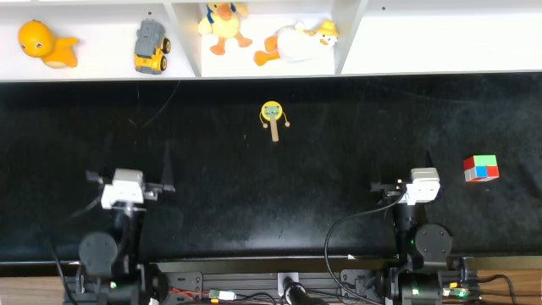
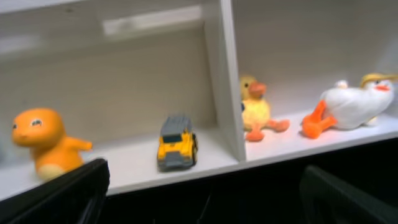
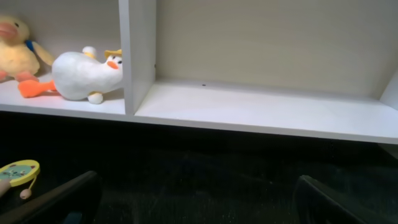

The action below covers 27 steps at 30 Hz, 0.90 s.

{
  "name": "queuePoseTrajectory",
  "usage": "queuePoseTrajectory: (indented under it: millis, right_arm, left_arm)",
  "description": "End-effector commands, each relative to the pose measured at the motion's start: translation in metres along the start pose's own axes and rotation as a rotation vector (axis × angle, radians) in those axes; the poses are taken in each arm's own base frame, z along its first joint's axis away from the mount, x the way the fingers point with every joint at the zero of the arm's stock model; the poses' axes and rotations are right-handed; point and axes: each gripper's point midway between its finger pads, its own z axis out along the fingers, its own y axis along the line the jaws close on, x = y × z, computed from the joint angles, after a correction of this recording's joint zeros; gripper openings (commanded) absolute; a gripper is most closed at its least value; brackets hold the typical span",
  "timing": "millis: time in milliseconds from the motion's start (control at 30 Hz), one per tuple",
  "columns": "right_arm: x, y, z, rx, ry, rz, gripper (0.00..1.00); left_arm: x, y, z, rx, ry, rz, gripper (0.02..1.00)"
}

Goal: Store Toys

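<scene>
- Left fingers [image 2: 68, 194] spread wide, empty; the orange dinosaur [image 2: 43, 142], yellow truck [image 2: 177, 143], duck [image 2: 256, 107] and white goose [image 2: 348, 106] sit on the shelf [image 2: 124, 165].
- Right fingers [image 3: 59, 200] likewise wide, empty; the rattle [image 3: 18, 172] lies on the black tabletop [image 3: 205, 180].
- From above: four toys stored, rattle and colour cube [image 1: 481, 169] lie out on the tabletop, well apart; I judge it about two-thirds done.

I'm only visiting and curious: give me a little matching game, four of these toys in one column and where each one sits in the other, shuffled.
Toys
1. yellow toy truck
2. white plush goose
3. coloured cube
4. toy hand drum

Places
A. black table, far right
B. middle shelf compartment
C. black table, centre, near the shelf
D. left shelf compartment

Pairs: 1-D, 2-B, 3-A, 4-C.
</scene>
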Motion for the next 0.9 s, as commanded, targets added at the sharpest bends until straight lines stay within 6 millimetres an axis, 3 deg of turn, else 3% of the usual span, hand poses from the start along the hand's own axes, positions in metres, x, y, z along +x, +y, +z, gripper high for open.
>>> queuePoseTrajectory:
  millis: [33, 200, 900]
  right_arm:
    - [0.004, 0.000, 0.000, 0.004, 0.002, 0.008, 0.993]
    - [0.004, 0.000, 0.000, 0.004, 0.002, 0.008, 0.996]
    - [0.004, 0.000, 0.000, 0.004, 0.002, 0.008, 0.996]
  left_arm:
    - [0.017, -0.002, -0.008, -0.026, 0.053, -0.016, 0.998]
    - [0.063, -0.006, -0.017, -0.025, 0.243, -0.044, 0.998]
    - [0.061, -0.005, -0.017, -0.031, 0.237, -0.052, 0.998]
